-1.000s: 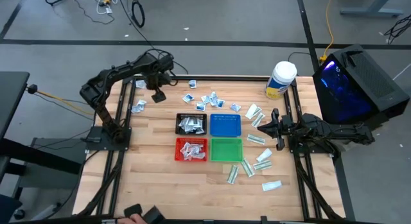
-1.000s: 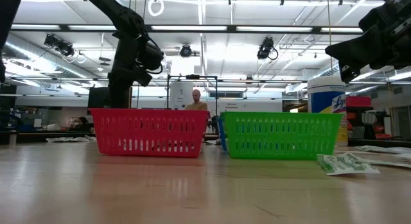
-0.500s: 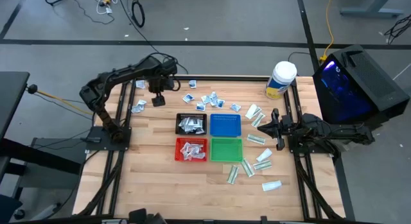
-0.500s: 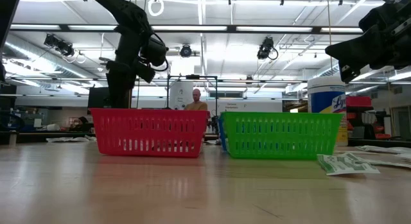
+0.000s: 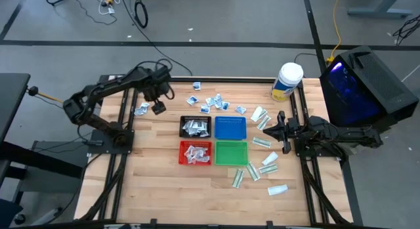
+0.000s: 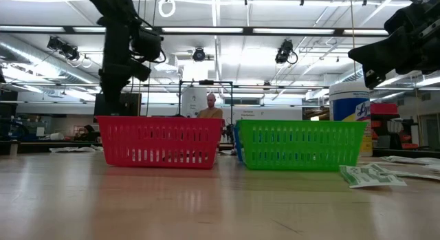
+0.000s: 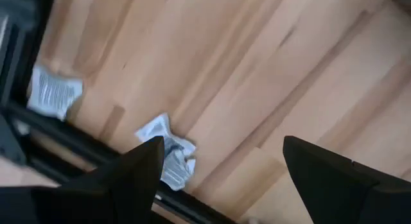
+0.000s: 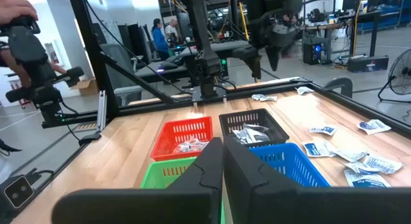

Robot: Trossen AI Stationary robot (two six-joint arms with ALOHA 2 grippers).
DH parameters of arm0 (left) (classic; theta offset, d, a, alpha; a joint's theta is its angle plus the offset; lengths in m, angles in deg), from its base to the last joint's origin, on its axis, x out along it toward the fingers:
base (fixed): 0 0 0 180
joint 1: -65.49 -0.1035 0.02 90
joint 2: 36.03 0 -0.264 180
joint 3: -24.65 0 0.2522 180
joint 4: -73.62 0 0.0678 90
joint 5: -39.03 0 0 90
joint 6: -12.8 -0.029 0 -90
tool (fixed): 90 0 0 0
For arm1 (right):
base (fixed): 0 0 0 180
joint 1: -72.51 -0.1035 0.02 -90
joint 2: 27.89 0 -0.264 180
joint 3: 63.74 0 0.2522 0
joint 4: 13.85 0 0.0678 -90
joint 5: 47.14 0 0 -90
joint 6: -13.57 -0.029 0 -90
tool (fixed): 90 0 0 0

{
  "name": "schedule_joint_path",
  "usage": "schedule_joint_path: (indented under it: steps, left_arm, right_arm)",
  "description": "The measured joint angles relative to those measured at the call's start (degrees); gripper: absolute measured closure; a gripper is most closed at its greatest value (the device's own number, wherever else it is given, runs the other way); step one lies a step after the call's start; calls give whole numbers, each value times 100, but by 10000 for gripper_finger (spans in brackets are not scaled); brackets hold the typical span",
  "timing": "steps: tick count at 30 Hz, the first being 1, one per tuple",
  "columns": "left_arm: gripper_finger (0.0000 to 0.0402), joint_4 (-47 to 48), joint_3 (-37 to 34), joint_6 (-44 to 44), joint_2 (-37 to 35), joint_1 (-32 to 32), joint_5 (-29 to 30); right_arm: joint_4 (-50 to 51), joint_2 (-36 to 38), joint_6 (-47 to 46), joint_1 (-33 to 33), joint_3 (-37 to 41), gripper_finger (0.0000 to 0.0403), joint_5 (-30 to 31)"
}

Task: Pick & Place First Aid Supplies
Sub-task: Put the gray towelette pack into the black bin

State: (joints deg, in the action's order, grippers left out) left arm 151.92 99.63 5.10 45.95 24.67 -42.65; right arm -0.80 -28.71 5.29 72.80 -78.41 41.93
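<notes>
Fingers of our left gripper are spread apart and hold nothing. They hang over a crumpled white packet by the tabletop edge. More packets lie behind the black tray and blue tray. Our right gripper waits, pressed together, near the green packets.

Small squarish white packets with bluish print are lying scattered flat across the upper middle of the high view, with two more sitting apart at upper left beside the table's edge. Longer white-and-green packets are lying loose at the right and lower right. More packets are resting piled inside the black tray and the red tray.
</notes>
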Motion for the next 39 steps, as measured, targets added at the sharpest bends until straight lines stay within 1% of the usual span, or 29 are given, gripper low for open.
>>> schedule_joint_path:
  steps: [5, 7, 9, 14, 18, 21, 24, 28, 30, 33, 39]
  left_arm:
    - [76, -166, -525, 886, -430, -32, 724]
    - [76, -115, -647, 1213, -499, -67, 891]
    - [76, -46, -734, 1529, -494, -82, 879]
    - [76, -35, -922, 2337, -494, -2, 522]
    - [76, -201, -1034, 2902, -490, 342, 469]
    - [76, -334, -1108, 3705, -532, 646, 467]
    - [76, -826, -1255, 4198, -600, 976, 533]
    - [76, -1829, -1600, 4429, -831, 1155, 751]
    - [76, -2035, -1748, 4576, -906, 1129, 898]
    - [76, -2055, -1858, 4772, -994, 944, 995]
    - [76, -1836, -1872, 4803, -966, 293, 1078]
  right_arm:
    - [0, -2, -1, -1, 0, 385, 2]
    - [0, -1, 1, 1, 1, 385, 0]
    - [0, 0, -1, -1, 0, 385, 2]
    - [0, 0, 1, 1, 0, 385, 0]
    - [0, 0, -1, 1, 2, 385, 0]
    - [0, 0, -1, 1, 2, 385, 1]
    - [0, 0, 1, -1, 0, 385, 0]
    - [0, -1, -1, 0, 2, 385, 0]
    - [0, 0, 1, 0, 2, 385, 1]
    - [0, 0, -1, 1, 2, 385, 3]
    - [0, 0, 1, 1, 0, 385, 0]
